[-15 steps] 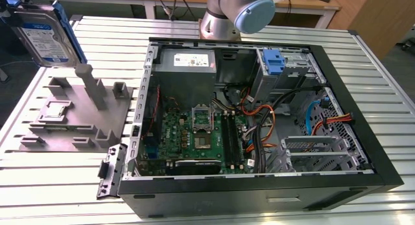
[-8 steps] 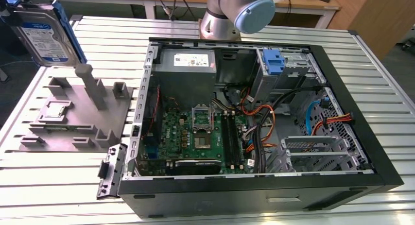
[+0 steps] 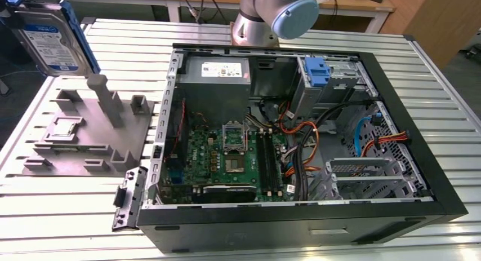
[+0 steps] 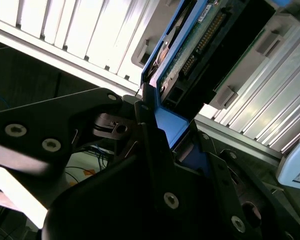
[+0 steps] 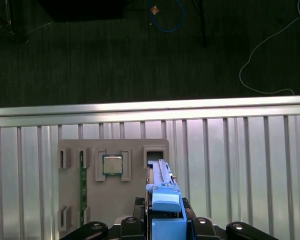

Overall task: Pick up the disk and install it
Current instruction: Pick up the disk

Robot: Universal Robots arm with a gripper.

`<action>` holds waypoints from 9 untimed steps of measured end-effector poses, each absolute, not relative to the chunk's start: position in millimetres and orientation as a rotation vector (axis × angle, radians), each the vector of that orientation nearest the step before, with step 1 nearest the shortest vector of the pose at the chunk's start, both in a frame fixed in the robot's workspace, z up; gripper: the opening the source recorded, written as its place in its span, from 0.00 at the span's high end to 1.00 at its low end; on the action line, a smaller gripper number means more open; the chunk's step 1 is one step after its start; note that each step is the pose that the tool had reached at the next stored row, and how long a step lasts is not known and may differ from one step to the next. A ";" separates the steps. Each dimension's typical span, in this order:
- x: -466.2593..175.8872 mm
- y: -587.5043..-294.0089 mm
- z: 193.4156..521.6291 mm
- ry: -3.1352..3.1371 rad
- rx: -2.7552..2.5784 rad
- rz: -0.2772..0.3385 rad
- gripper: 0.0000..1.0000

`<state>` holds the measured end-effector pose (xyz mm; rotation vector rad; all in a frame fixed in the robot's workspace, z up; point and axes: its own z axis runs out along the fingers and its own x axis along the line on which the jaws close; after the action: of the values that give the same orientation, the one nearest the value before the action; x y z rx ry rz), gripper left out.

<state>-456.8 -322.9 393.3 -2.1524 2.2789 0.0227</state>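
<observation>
My gripper is pinched tight on the blue-framed silver-grey hard drive, hanging above the grey slotted fixture plate. Narrow edge grip, so a fast swing could twist it loose.

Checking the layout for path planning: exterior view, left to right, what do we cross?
disk → grey fixture plate → motherboard → upright blue carrier

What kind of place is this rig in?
Likely a robotics lab bench for PC assembly: open computer case on a slatted metal table, grey parts fixture beside it, gripper holding the disk.
</observation>
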 end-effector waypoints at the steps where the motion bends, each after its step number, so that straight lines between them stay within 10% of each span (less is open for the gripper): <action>1: -456.8 -322.9 393.6 2.279 -2.152 0.023 0.64; 9: -456.8 -322.9 396.6 2.279 -2.152 0.023 0.64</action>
<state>-456.8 -322.9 396.6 -2.1524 2.2788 0.0226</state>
